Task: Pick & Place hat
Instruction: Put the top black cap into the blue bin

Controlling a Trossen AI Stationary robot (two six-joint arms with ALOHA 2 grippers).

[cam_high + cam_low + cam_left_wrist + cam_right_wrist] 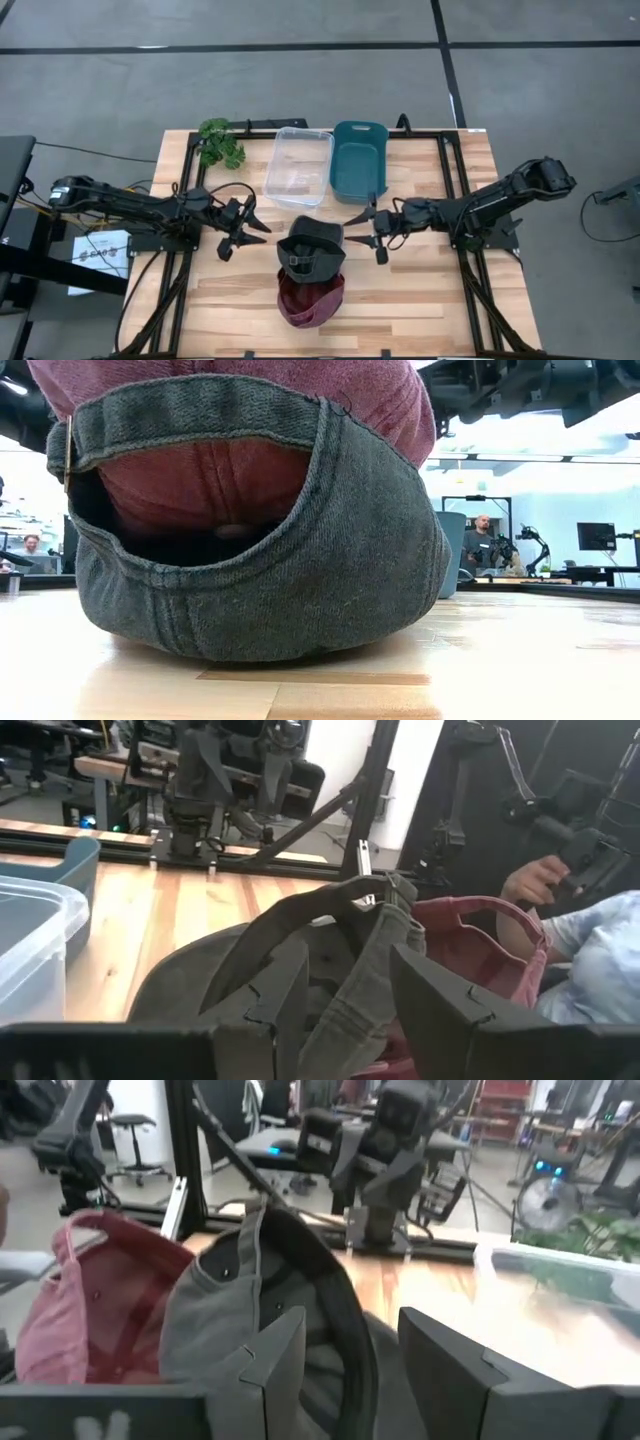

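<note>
the grey hat (312,246) is seen lying on the wooden table (420,300), stacked partly over a red hat (310,298) that sits nearest the table's front edge. in the low view the grey denim back strap is pressed against the red crown, so the two are touching and overlapped. on either side of the grey hat the two arms are held level above the table: the left gripper (250,228) just beside its left edge, the right gripper (362,228) just beside its right edge. both pairs of fingers are held partly apart with nothing between them. farther back a clear bin (298,166) and a teal bin (359,160) stand side by side, with a green plant (220,142) in the far left corner.

the grasp is judged not yet made. a clean pick would likely be made by pinching the grey hat's raised edge only, so the red one is not dragged along, and by lifting it straight up before it is carried toward a bin.
</note>
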